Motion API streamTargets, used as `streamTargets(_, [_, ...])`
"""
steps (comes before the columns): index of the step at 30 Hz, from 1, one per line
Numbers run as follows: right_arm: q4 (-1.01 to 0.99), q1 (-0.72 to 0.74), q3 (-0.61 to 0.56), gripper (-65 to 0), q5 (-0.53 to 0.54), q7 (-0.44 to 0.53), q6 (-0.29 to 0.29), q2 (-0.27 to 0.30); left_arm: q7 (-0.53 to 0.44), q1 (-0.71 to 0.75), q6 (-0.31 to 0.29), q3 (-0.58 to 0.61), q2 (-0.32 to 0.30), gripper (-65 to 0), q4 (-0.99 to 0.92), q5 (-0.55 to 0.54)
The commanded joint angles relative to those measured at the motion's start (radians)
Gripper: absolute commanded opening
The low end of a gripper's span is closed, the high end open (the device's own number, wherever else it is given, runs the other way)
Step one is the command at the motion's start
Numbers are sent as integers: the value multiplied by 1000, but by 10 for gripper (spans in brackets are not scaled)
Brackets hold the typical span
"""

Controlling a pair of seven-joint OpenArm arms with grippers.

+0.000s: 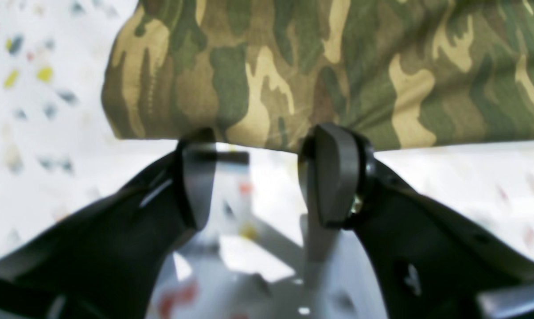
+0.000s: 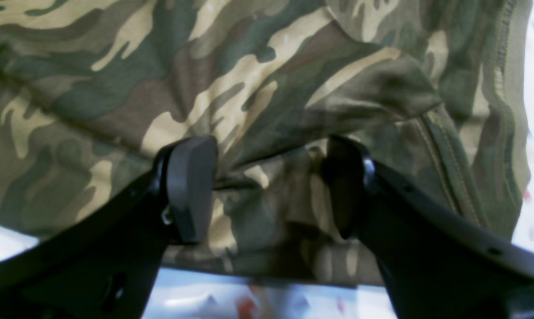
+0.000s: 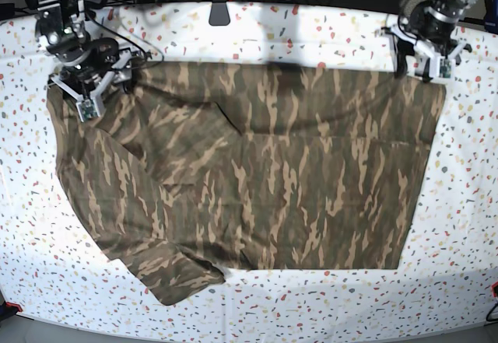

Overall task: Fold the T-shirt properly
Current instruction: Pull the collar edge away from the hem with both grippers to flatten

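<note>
The T-shirt (image 3: pixel 249 180) lies spread across the speckled table (image 3: pixel 467 203). Left gripper (image 1: pixel 267 177) stands released at its far right corner; right gripper (image 2: pixel 267 186) released over its far left edge.

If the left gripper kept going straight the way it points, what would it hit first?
Most likely the T-shirt: its edge lies right at the tips of the open left gripper, roughly centred on the gap. Whether it is touching already is unclear.

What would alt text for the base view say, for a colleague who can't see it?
A camouflage T-shirt lies spread on a speckled white table, one sleeve sticking out at the near left. Both grippers sit at its far corners, right gripper on the view's left, left gripper opposite.
</note>
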Motion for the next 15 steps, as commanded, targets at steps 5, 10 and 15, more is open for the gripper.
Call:
streamTargets(5, [48,-28,55,-256,-43,-87,5,17,108,108,-3,2,-6,-309,78,30])
streamTargets(10, [49,-33,56,-256,-43,-108,14,17,122,175,2,2,19,-309,95,31])
streamTargets(15, [49,-32,56,-256,-43,-108,13,17,100,187,5,1,27,-309,96,34])
